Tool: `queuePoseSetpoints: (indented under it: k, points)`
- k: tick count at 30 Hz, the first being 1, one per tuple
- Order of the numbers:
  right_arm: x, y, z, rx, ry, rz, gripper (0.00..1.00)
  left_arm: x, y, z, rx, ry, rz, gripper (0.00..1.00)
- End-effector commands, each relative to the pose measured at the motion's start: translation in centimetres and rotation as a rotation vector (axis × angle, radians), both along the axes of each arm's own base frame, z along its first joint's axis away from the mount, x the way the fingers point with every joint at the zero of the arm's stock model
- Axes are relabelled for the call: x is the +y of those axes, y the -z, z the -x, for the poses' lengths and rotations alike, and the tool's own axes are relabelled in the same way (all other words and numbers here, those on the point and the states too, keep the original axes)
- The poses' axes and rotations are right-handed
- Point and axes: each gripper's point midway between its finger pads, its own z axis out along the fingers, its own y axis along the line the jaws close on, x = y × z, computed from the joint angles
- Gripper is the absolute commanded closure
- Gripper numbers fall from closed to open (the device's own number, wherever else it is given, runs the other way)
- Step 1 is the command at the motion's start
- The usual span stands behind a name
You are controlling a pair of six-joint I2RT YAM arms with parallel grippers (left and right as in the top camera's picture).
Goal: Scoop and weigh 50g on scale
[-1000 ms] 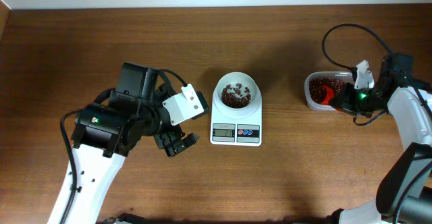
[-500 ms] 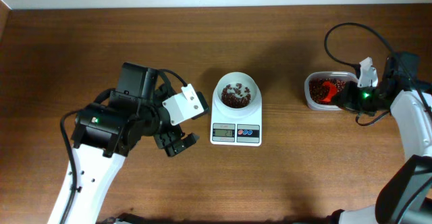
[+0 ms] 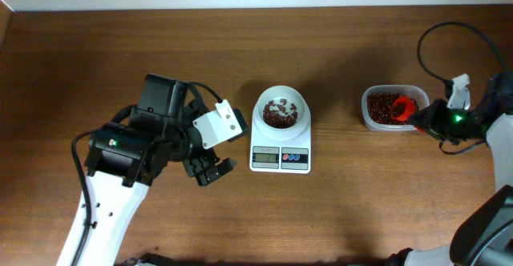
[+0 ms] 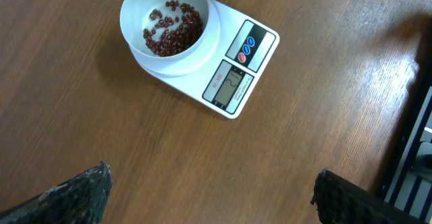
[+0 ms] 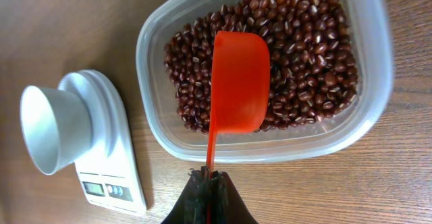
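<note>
Step in hand: scooping. Gripping the scoop [image 5: 239,82] by its thin handle in the right gripper [image 5: 208,180], jaws pinched shut on it. Holding the cup just ahead of the fingertips, over the beans [image 5: 304,42] in the tub [image 5: 152,42], showing no load in it. Next move, by judgement: dipping forward and down into the heap, levelling, lifting clear of the tub's near rim, then carrying well off to the gripper's left to the scale [image 5: 111,150], adding to the thin layer of beans in its bowl [image 4: 131,8]. Minding the tub walls close on either side of the cup, and spilling at the rim. Seeing bare table [image 3: 345,210] between tub and scale. Hanging the left gripper [image 4: 212,207] wide open and empty, scale well ahead of it.
</note>
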Motion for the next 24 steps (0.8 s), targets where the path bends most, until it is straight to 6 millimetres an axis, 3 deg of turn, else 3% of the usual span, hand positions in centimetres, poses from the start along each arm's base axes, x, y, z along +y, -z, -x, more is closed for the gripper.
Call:
queuePoseSetpoints:
  k: [1, 5, 15, 19, 24]
  points:
    - [0.3, -1.3, 0.2, -0.052, -0.002, -0.062, 0.96, -0.1, -0.7, -0.1, -0.023, 0.019, 0.011, 0.01]
    - [-0.3, -1.5, 0.3, -0.063, 0.01, -0.07, 0.96, -0.1, -0.7, -0.1, -0.023, 0.019, 0.011, 0.01]
    - [-4.2, 0.4, 0.4, -0.025, 0.019, 0.19, 0.96, -0.1, -0.7, -0.1, -0.023, 0.019, 0.011, 0.01]
    - [-4.2, 0.8, 0.2, -0.01, 0.009, 0.235, 0.96, -0.1, -0.7, -0.1, -0.023, 0.019, 0.011, 0.01]
    - [-2.6, 1.5, -0.1, 0.012, -0.045, 0.259, 0.96, -0.1, -0.7, -0.1, -0.023, 0.019, 0.011, 0.01]
